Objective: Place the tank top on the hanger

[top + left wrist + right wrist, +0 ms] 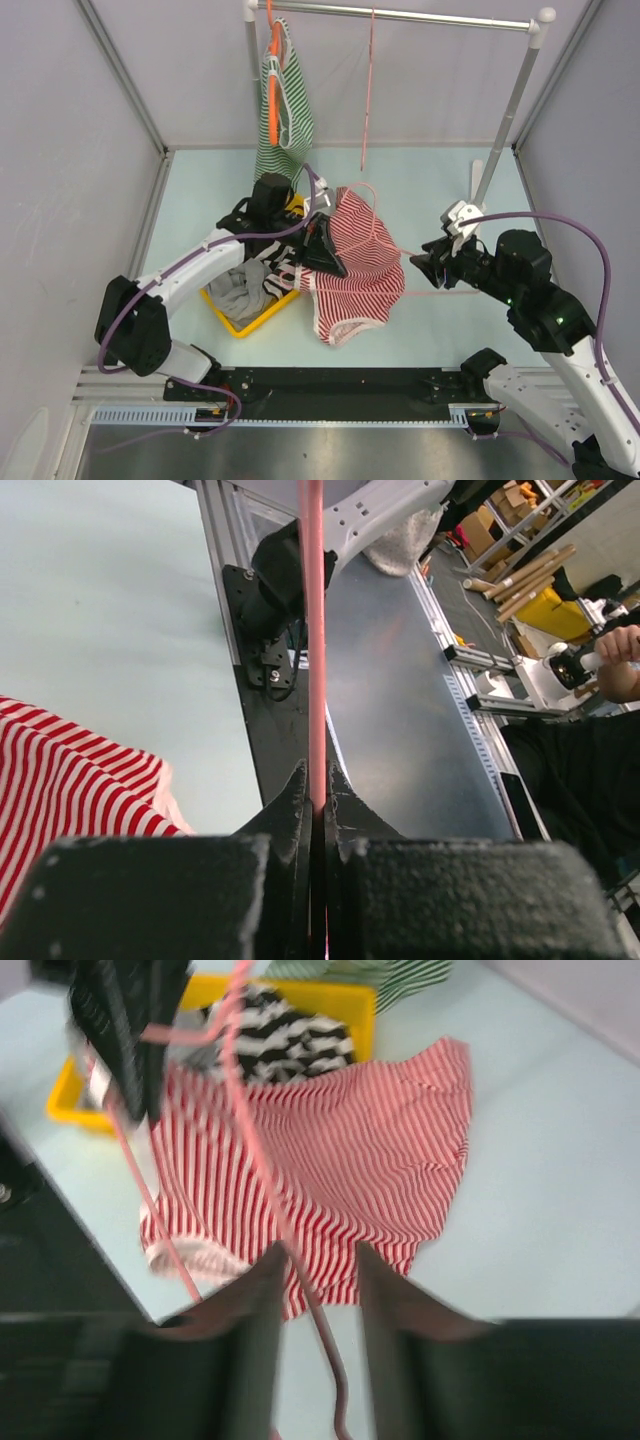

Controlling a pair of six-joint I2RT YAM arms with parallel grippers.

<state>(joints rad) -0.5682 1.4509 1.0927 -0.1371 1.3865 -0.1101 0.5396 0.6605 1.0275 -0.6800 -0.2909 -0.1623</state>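
Mint-green desk [440,190] carries everything, and a yellow bin [228,318] sits on its left half. Behind the bin stands a rack [400,14] with white posts and a metal rail, and a green-and-white striped top [290,110] hangs from it on an orange hanger [273,90].

Just right of the bin, the tank top [360,275] lies spread on the desk with its near left corner close against the bin's right side. Inside the bin sits a bundled black-and-white striped garment [262,278].

The hanger [315,630], thin pink wire, is raised over the tank top and reaches away from the bin toward the right arm. I cannot tell whether any of the cloth is threaded onto it.

At the bin's right edge, the left gripper [322,252] has its jaws pinched tight on the wire. The right gripper [425,265], well to the bin's right past the tank top, shows its jaws narrowly apart in its blurred wrist view. The wire runs through that gap without being clamped.
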